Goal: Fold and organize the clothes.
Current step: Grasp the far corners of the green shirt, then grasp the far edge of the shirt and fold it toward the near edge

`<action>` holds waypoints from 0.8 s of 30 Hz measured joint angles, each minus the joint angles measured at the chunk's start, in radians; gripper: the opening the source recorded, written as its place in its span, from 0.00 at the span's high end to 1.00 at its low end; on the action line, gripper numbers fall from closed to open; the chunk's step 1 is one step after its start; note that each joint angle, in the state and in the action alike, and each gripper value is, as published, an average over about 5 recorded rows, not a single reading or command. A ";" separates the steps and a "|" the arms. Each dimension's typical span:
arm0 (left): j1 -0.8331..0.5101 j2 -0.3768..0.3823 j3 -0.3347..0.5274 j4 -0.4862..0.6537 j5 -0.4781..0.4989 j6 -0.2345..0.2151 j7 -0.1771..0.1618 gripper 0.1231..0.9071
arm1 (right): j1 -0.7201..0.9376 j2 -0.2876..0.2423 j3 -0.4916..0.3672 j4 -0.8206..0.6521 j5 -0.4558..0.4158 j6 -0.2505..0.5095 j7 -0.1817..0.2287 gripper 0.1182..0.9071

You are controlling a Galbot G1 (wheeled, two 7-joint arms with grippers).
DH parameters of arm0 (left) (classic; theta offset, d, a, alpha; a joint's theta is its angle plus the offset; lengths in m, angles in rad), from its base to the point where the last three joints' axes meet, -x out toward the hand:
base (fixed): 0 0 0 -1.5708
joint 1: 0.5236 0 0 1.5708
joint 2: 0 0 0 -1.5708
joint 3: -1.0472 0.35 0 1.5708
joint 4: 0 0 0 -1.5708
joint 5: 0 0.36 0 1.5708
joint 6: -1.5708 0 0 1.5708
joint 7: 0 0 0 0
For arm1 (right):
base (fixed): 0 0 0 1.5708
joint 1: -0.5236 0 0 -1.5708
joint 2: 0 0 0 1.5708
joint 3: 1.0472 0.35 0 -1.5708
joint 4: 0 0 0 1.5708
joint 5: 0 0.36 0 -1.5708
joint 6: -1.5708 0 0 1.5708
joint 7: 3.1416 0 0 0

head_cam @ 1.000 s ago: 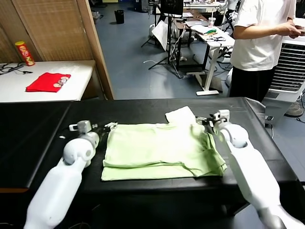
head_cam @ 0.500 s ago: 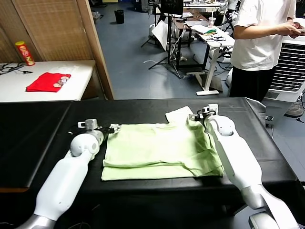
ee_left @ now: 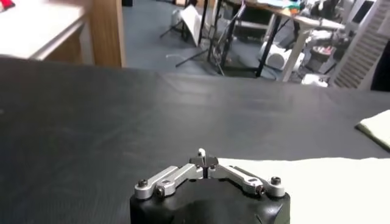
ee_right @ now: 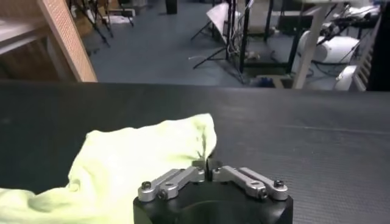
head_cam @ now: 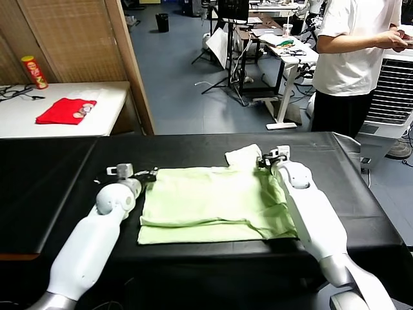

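Lying flat mid black table [head_cam: 58, 174], shirt [head_cam: 213, 203] running long axis 9-to-3, left gripper [head_cam: 152, 174] pinching shut on its 10 o'clock corner, right gripper [head_cam: 261, 159] clamping its 2 o'clock corner.

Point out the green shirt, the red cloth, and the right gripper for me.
green shirt [head_cam: 206, 203], head view, middle of the folded body.
red cloth [head_cam: 61, 111], head view, centre of the cloth on the white table.
right gripper [ee_right: 208, 164], right wrist view, between the closed fingertips pinching the shirt.
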 joint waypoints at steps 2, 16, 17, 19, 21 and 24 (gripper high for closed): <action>0.013 0.008 -0.011 -0.027 0.004 -0.005 -0.001 0.99 | -0.020 -0.015 0.006 0.032 0.009 0.030 -0.012 1.00; 0.265 0.113 -0.096 -0.361 -0.006 0.001 -0.043 0.99 | -0.332 -0.219 0.097 0.447 0.142 -0.107 0.015 1.00; 0.289 0.119 -0.100 -0.386 -0.003 0.002 -0.045 0.99 | -0.354 -0.230 0.101 0.471 0.148 -0.118 0.019 1.00; 0.336 0.128 -0.107 -0.435 0.005 0.003 -0.050 0.99 | -0.394 -0.251 0.106 0.516 0.154 -0.138 0.027 1.00; 0.379 0.134 -0.116 -0.479 0.014 0.004 -0.058 0.99 | -0.430 -0.270 0.109 0.556 0.158 -0.160 0.038 1.00; 0.443 0.138 -0.132 -0.541 0.029 0.005 -0.069 0.99 | -0.472 -0.294 0.116 0.606 0.165 -0.193 0.057 1.00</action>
